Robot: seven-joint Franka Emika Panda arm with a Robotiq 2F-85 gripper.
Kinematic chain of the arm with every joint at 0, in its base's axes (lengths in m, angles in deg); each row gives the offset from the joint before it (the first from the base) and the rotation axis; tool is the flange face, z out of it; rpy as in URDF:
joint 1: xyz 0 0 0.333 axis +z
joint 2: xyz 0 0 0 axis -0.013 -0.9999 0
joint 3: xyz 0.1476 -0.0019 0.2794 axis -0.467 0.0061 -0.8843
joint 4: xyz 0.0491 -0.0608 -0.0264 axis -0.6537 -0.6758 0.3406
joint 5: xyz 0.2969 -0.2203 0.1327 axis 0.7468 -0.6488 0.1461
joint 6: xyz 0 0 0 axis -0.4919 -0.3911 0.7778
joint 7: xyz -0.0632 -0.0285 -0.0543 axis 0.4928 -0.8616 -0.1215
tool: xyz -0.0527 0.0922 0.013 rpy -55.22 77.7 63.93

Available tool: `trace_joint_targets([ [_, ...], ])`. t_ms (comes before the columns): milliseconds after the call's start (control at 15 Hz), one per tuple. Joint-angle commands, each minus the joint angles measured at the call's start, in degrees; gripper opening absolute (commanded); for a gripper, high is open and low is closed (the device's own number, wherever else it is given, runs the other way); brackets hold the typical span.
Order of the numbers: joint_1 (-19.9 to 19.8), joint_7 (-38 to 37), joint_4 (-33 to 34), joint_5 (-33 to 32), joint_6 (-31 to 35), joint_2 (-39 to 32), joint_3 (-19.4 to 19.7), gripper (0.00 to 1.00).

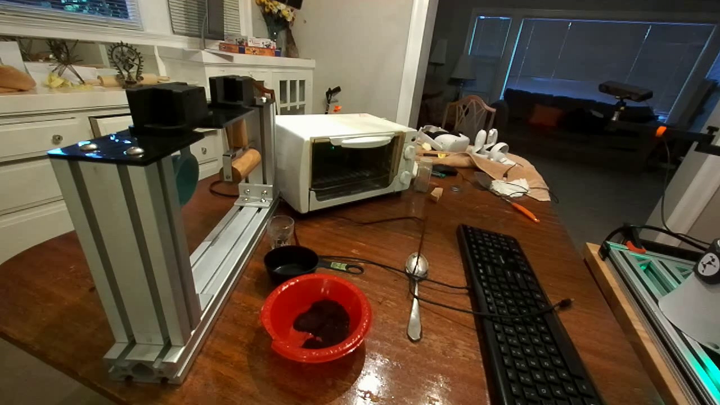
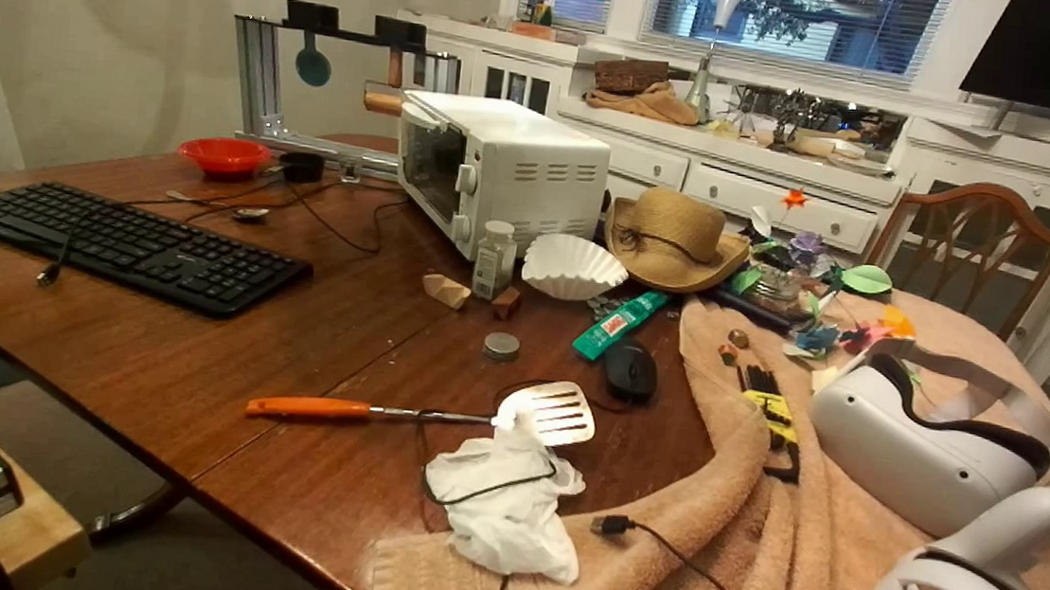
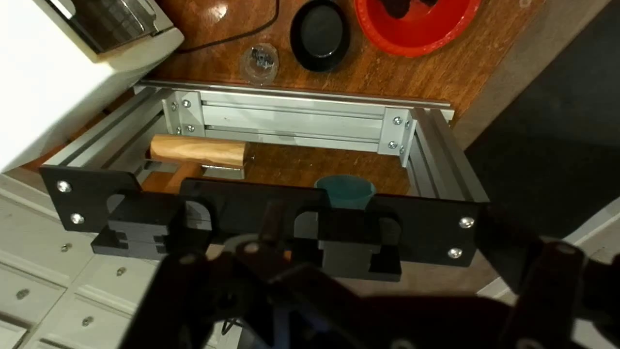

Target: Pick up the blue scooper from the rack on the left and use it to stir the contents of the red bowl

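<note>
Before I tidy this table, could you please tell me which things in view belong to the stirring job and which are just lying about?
Belong to the job:
blue scooper
rack it hangs from
red bowl
dark brown contents in it

Just lying about:
silver spoon
black cup
keyboard
white toaster oven
straw hat
orange-handled spatula
mouse
white headset

Wooden table (image 1: 444, 360), red bowl (image 1: 284, 309) near rack (image 1: 135, 236), spoon (image 1: 414, 323), black keyboard (image 1: 512, 287)
</note>
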Motion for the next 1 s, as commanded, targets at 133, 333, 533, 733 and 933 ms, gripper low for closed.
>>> trace_joint_targets([
  [133,1.19,4.87,10.75,0.34,-1.53,-8.18,0.36,1.0],
  [333,2.05,6.49,13.91,-0.04,-1.63,-11.52,0.51,1.0],
  [533,2.75,6.98,16.29,-0.28,-0.33,-14.62,0.93,1.0],
  [733,2.56,6.08,17.96,-0.78,0.8,-17.11,0.53,1.0],
  [933,2.71,5.53,19.86,-1.05,1.46,-19.38,0.78,1.0],
])
